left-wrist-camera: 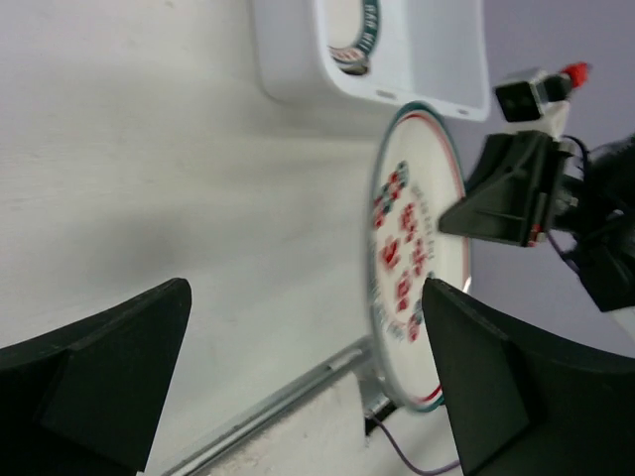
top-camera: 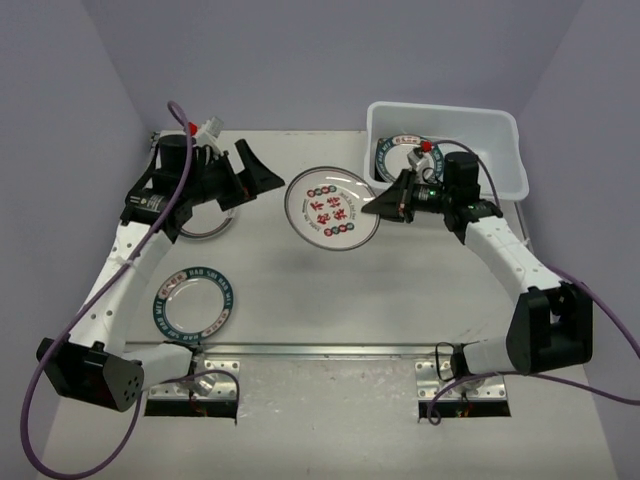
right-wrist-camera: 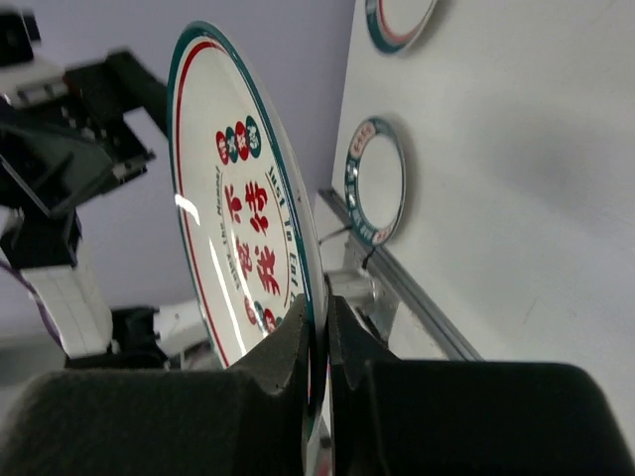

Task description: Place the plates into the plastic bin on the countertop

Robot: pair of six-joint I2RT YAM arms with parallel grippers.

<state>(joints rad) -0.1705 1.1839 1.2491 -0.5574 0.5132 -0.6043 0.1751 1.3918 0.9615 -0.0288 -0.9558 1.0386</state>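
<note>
A round white plate with red characters hangs tilted above the middle of the countertop. My right gripper is shut on its right rim; the right wrist view shows the rim pinched between both fingers of that gripper. My left gripper stands open just left of the plate, not touching it, and in the left wrist view the plate lies beyond the gripper's right finger. The white plastic bin at the back right holds a teal-rimmed plate.
A teal-rimmed plate lies on the countertop at the front left. Another plate is partly hidden under the left arm. A metal rail runs along the near edge. Purple walls enclose the table.
</note>
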